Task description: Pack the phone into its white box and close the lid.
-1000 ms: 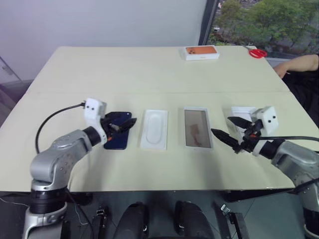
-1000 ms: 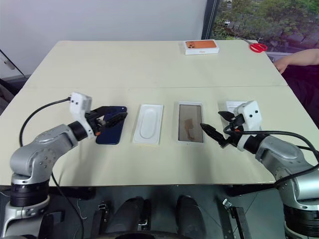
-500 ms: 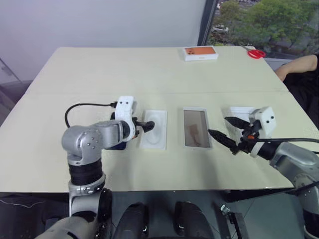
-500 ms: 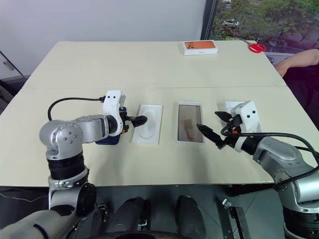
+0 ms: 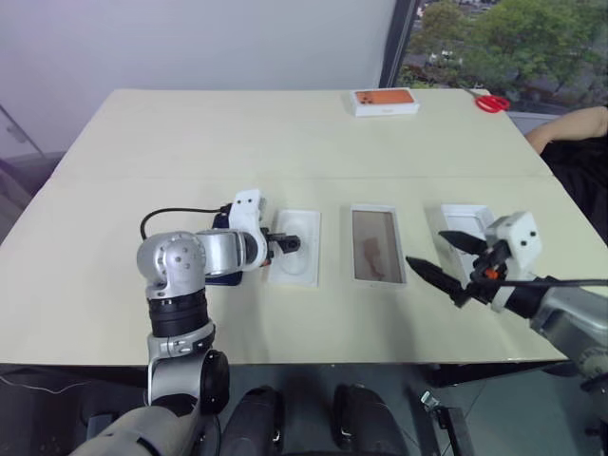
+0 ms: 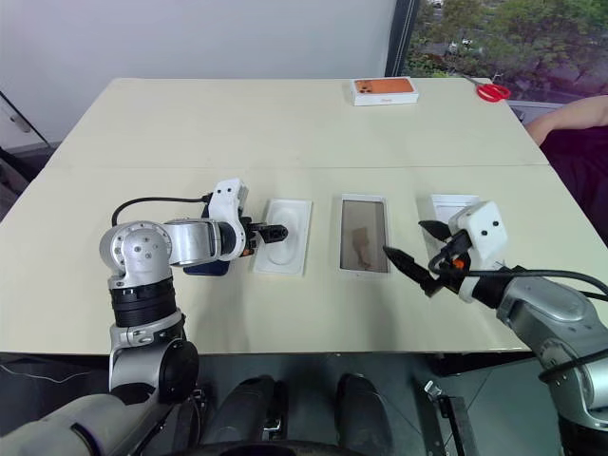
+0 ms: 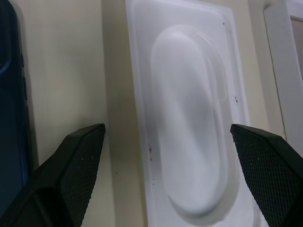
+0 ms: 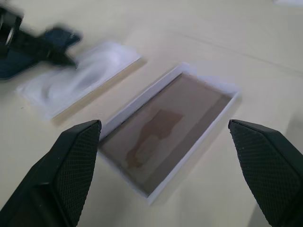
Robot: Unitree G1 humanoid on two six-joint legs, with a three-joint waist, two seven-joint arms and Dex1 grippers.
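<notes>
The dark blue phone lies flat on the table left of centre, mostly hidden behind my left wrist; its edge shows in the left wrist view. The white box sits open at the centre, its brownish floor bare. Right of it lies the white lid, partly behind my right gripper. That gripper hovers open and holds nothing, just right of the box. My left gripper is open over the white insert's left edge, right of the phone, with nothing between its fingers.
A white insert with an oval recess lies between the phone and the box. An orange-topped box and red scissors sit at the far edge. A person's arm rests at the far right corner.
My left gripper swung right, from above the phone to the insert's edge, and rolled over. My right gripper drew back a little toward the near table edge. Both stayed open.
</notes>
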